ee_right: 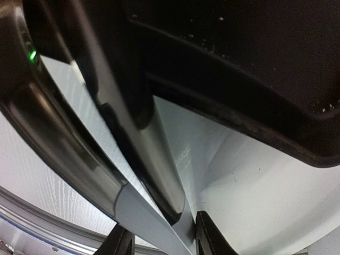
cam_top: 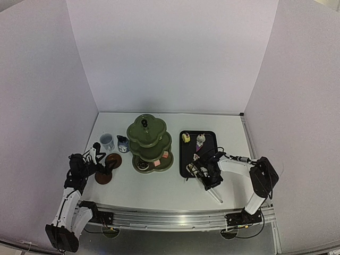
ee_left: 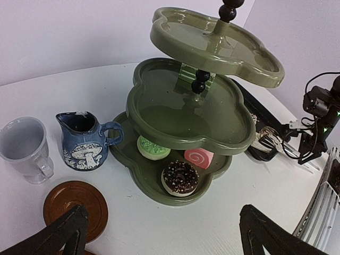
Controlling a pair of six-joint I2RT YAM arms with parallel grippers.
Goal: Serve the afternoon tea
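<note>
Gaping wide, left hand faces stand while right hand pinches tongs beside tray.

Two robot arms, the left arm and right arm, have white links, black joints, black cables and black fingers.
</note>
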